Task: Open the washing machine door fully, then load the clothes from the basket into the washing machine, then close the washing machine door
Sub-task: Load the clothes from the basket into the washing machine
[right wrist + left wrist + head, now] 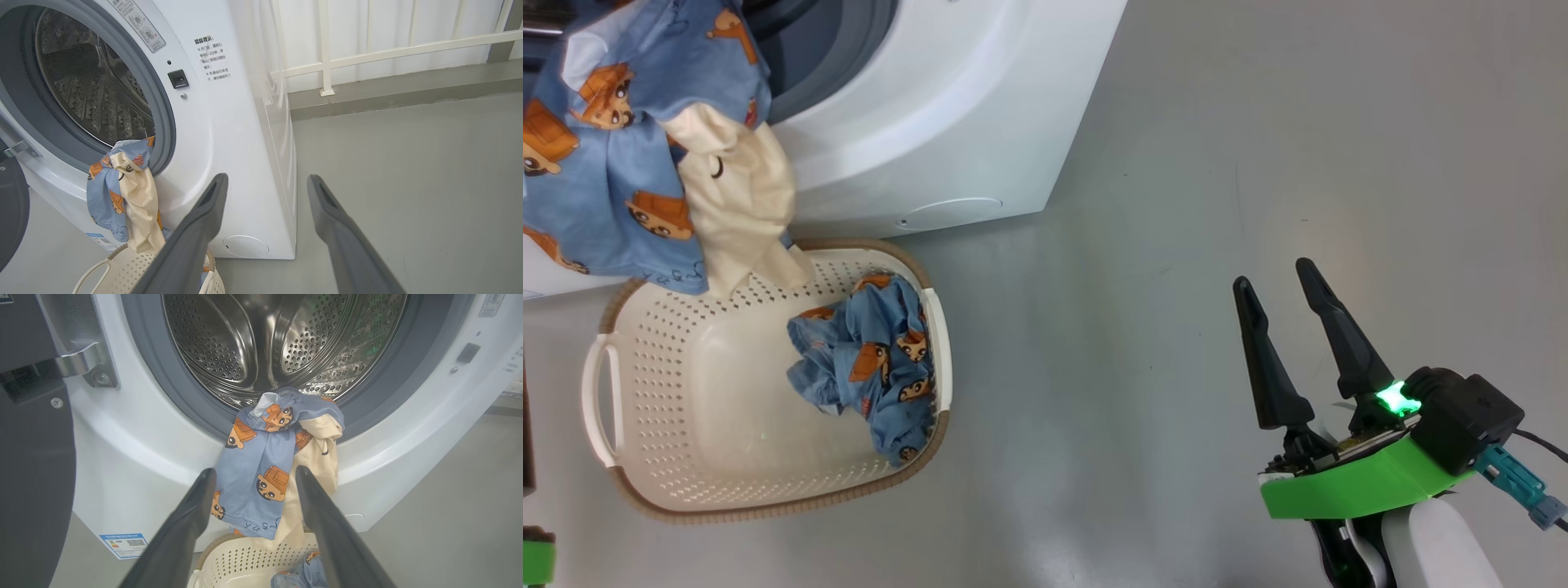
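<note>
The washing machine (pixel 947 106) stands with its round mouth uncovered; the washing machine door (pixel 32 477), black and glossy, is swung out to the side on its metal hinge (pixel 77 361); the steel drum (pixel 265 343) inside shines bare. Of the clothes, a blue printed garment (pixel 257 473) and a beige cloth (pixel 318 457) hang together over the grey gasket (pixel 163 388) and down the white front, their lower ends dangling into the basket (pixel 686 408); a second blue garment (pixel 874 367) lies crumpled against the basket's right-hand wall. The basket sits on the grey floor (pixel 1176 163) just in front of the machine. The left pincer (pixel 255 470) points at the hanging clothes, fingers spread wide and gripping nothing; the right pincer (pixel 1272 273) is likewise wide apart and empty, over bare floor off the machine's right corner, well apart from the basket.
</note>
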